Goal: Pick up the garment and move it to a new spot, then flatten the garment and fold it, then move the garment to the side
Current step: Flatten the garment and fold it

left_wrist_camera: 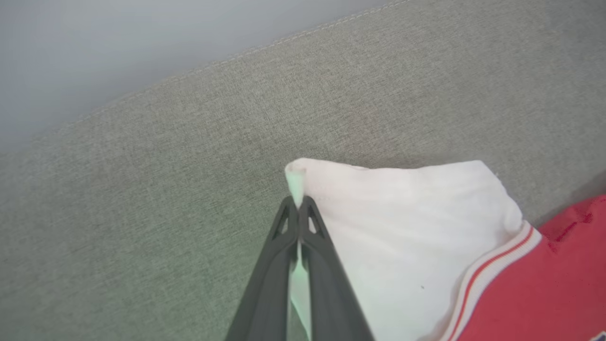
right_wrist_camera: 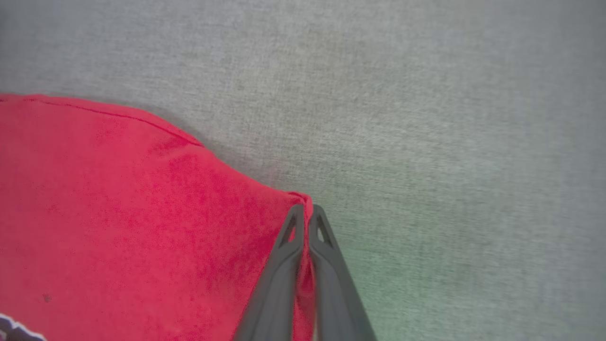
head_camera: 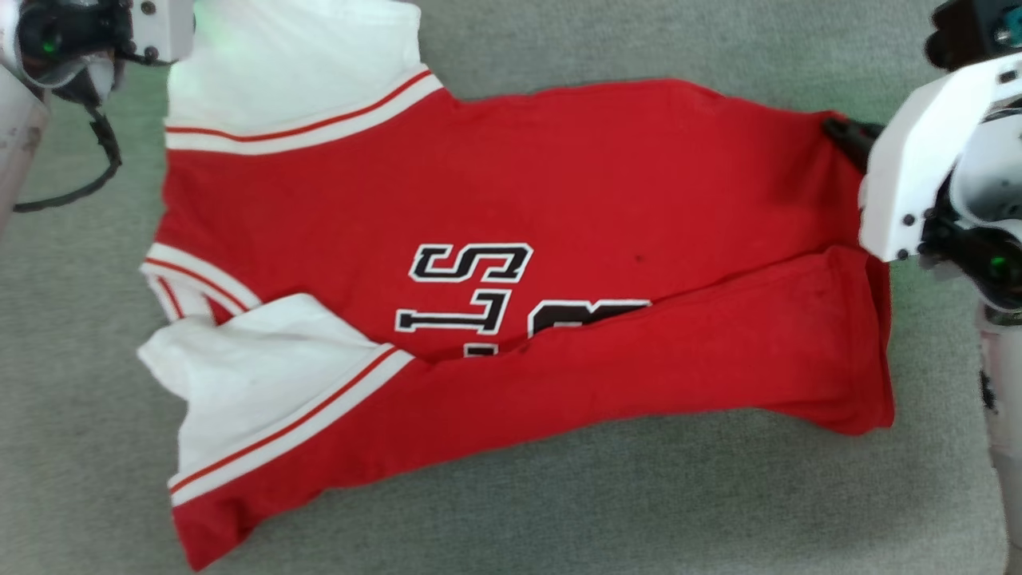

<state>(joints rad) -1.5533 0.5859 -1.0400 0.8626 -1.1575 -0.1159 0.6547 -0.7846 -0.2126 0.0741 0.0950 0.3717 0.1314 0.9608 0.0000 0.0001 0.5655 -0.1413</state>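
up close, the left gripper (left_wrist_camera: pixel 298 204) pinches the white sleeve (left_wrist_camera: pixel 407 218) of the red shirt (head_camera: pixel 575 176), the right gripper (right_wrist_camera: pixel 307 212) its red corner (right_wrist_camera: pixel 296 198); from above, letters (head_camera: pixel 471 263) show.

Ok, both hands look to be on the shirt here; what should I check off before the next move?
1. Left hand shut on the white sleeve corner: ok.
2. Right hand shut on a red corner of the shirt: ok.
3. Shirt lying flat: not ok; a red flap covers part of the lettering.
4. Other sleeve spread out: not ok; it is bunched.
5. How many layers each hand pinches: cannot tell.
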